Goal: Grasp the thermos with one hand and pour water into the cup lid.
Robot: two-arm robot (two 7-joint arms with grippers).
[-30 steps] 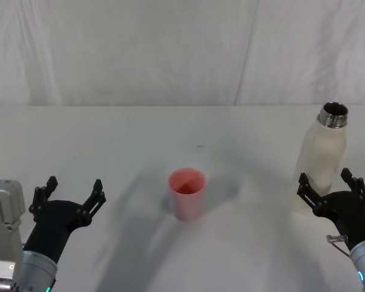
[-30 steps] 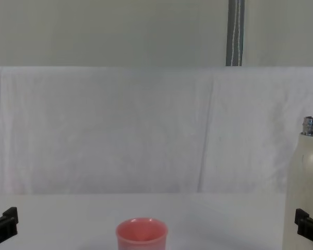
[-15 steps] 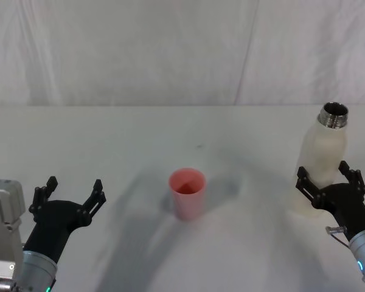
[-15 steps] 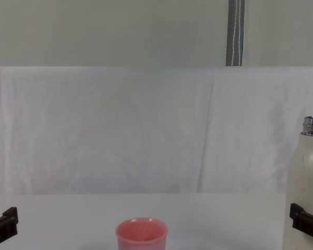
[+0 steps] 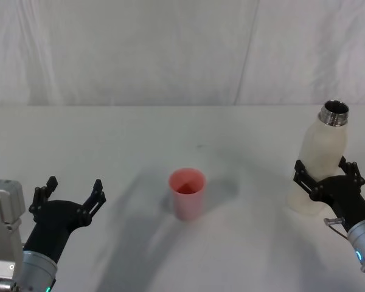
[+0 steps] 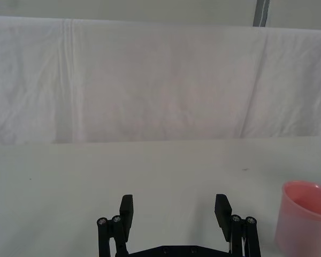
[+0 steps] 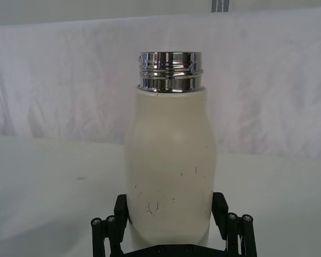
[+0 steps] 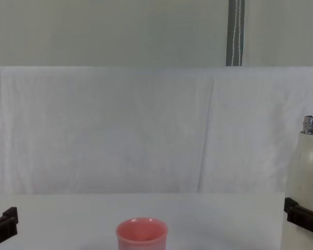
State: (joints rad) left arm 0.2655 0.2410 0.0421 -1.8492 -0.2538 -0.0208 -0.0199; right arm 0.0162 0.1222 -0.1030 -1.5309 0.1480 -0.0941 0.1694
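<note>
Claw position, right arm: your right claw [image 5: 324,174] stands spread wide around the lower body of the thermos [image 5: 322,158], one finger on each side and neither yet pressing, at the right end of the desk [image 5: 140,131]. The thermos is upright with its steel neck uncapped. The cup lid [image 5: 187,193] sits mid-desk, well apart to the left. Your left claw [image 5: 70,193] rests parked and wide at the near left. Risk: a low grip on a tall, smooth bottle lets it lean or slip as you tilt. An uneven close could nudge it over, and an early tilt would spill short of the cup lid.
</note>
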